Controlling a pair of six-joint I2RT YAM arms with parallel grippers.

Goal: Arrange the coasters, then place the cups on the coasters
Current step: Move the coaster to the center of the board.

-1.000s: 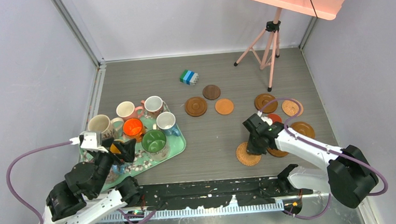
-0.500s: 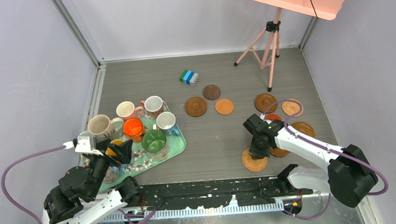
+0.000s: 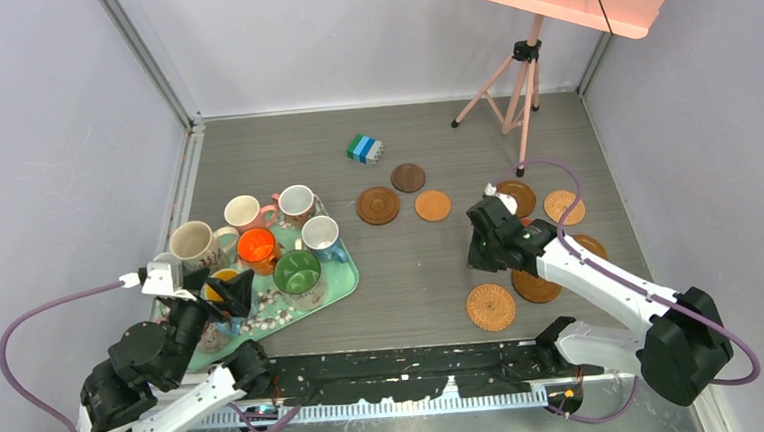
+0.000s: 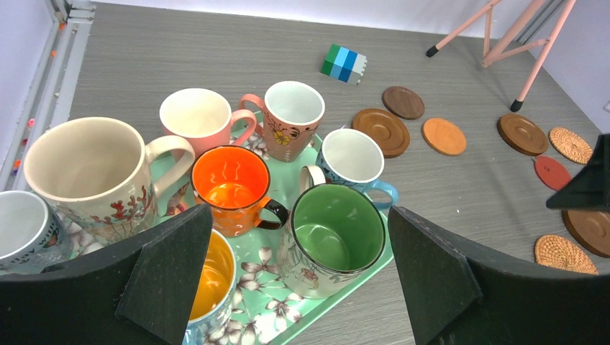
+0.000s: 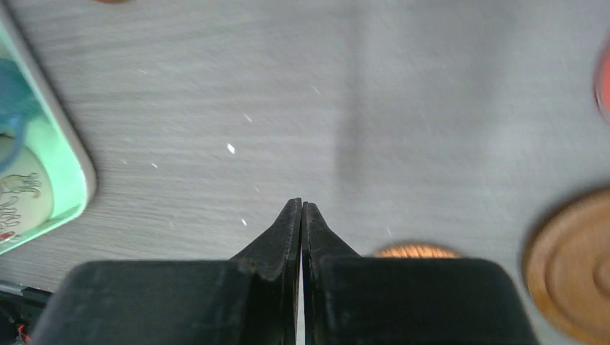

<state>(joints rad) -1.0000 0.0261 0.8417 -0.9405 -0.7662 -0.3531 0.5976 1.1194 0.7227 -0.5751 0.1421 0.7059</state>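
Several cups stand on the mint-green tray [image 3: 340, 279]: a cream one [image 3: 197, 242], a pink one [image 3: 245, 212], an orange-inside one [image 4: 231, 180] and a green-inside one [image 4: 338, 228], among others. My left gripper [image 3: 220, 286] hangs open above the tray's near end, and its fingers flank the green-inside cup [image 3: 297, 271]. Coasters lie on the table: dark brown [image 3: 408, 177], brown [image 3: 378, 205], orange [image 3: 433, 206], wicker [image 3: 491, 306], another wicker [image 3: 563, 206], red [image 4: 552, 172]. My right gripper [image 3: 478, 253] is shut and empty, over bare table just beyond the near wicker coaster [image 5: 416, 251].
A blue-green toy block [image 3: 365, 149] lies at the back. A pink music stand [image 3: 522, 77] stands at the back right. Two more brown coasters [image 3: 536, 287] [image 3: 590, 246] lie under my right arm. Grey walls close in both sides.
My right gripper slid the wicker coaster toward the near edge, then left it and moved away toward the far side. My left gripper drew back slightly and opened a little wider.
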